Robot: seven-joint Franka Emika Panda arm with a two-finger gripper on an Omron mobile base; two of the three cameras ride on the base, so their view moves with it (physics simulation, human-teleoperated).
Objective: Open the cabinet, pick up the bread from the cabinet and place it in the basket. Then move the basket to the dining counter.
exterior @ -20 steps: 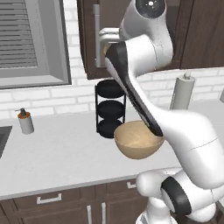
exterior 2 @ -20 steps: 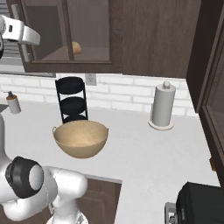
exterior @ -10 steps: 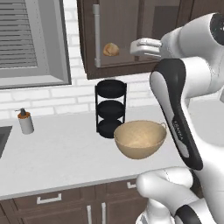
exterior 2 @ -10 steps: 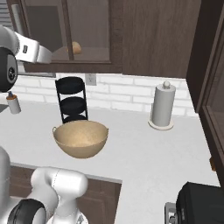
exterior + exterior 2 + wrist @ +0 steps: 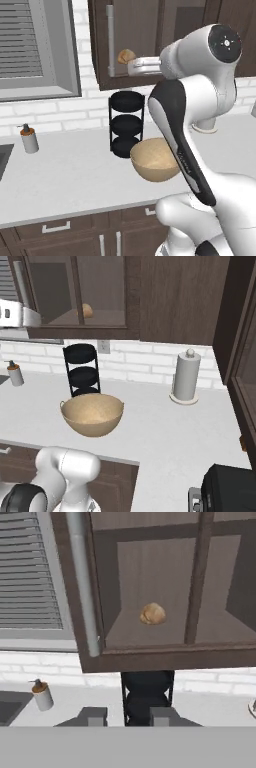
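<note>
Claw (image 5: 125, 714) swung nearer cabinet (image 5: 165, 587), slightly parted, empty, shut glass door before bread (image 5: 152, 613)

Left base view: behind arm, on its left, facing forward and down over counter (image 5: 70, 175); hand raised ahead, level with cabinet (image 5: 140, 30).
Right base view: behind arm, on its right, same scene. Both share basket (image 5: 92, 414), black rack (image 5: 82, 370), bread (image 5: 87, 310).
Hand view: close to cabinet, facing its glass door, handle (image 5: 81, 582) left of fingertips.
</note>
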